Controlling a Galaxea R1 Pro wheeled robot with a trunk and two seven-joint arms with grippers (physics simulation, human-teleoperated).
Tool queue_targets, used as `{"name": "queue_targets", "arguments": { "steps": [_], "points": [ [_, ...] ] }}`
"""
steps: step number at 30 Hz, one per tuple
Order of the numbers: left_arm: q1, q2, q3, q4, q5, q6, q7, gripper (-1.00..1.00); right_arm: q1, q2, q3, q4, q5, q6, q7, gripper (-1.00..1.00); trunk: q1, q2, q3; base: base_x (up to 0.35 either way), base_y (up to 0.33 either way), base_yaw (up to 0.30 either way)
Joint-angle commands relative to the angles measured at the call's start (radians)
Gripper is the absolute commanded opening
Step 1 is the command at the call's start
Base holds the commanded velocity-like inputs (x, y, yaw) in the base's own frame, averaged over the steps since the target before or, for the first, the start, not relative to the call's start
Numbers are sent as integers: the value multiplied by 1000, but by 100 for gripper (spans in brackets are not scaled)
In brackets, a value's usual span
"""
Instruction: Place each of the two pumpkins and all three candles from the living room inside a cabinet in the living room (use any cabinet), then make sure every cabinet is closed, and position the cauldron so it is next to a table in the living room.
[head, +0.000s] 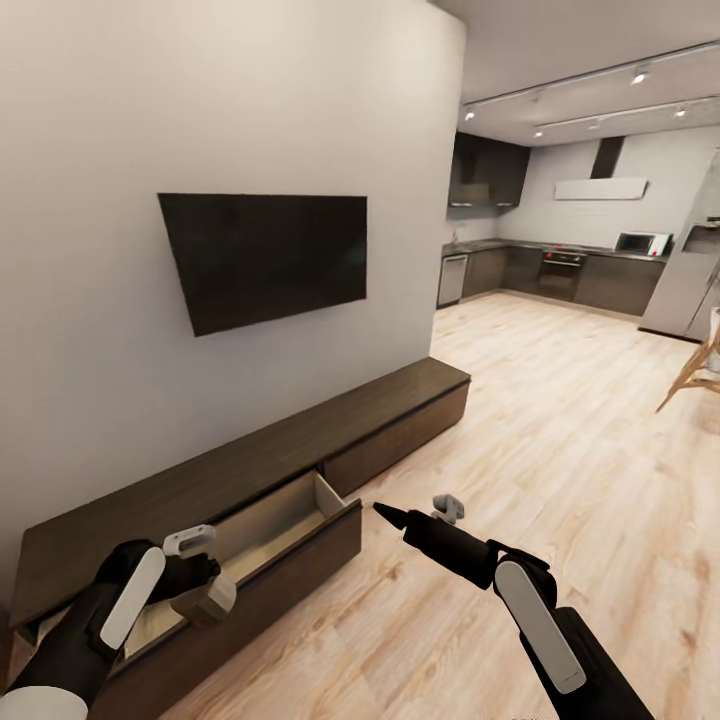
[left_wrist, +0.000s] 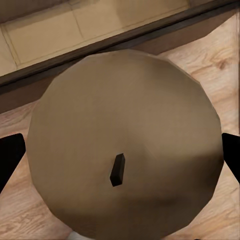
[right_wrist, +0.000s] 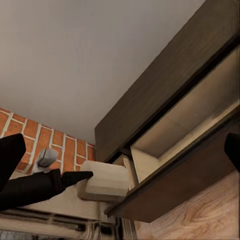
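Along the left wall we see the cabinet (head: 300, 440) with one drawer (head: 262, 545) pulled out into the room, its pale inside open from above and its front panel jutting over the wood floor (head: 560, 420). Our left gripper (head: 196, 585) holds a beige candle (head: 212, 598) at the near end of that drawer, and in the left wrist view the candle (left_wrist: 125, 145) blocks most of the way down. To the right, around our right gripper (head: 400, 518), the floor lies open toward the far kitchen, and the wall-mounted TV (head: 265, 255) hangs well above the cabinet top.

Both arms (head: 100, 620) were matte black with white oblong cover panels (head: 538, 625) — wrists carried small grey housings (head: 448, 507).
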Motion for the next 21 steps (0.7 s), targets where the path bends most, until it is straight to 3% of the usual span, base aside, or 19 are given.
{"name": "queue_targets", "arguments": {
  "steps": [1,5,11,21],
  "points": [
    [0,0,0,-1,11,3,10,-100,-1,0,1,0,0,3,2,100,0,-1,0,0,0,-223],
    [0,0,-1,-1,11,3,10,-100,-1,0,0,14,-6,3,2,100,0,-1,5,0,0,-223],
    [0,0,-3,-1,9,3,10,-100,-1,-1,1,31,-55,1,2,100,0,-1,12,0,0,-223],
    [0,-1,-7,-1,9,3,10,-100,-1,-6,0,36,-62,1,2,100,0,-1,23,0,0,-223]
  ]
}}
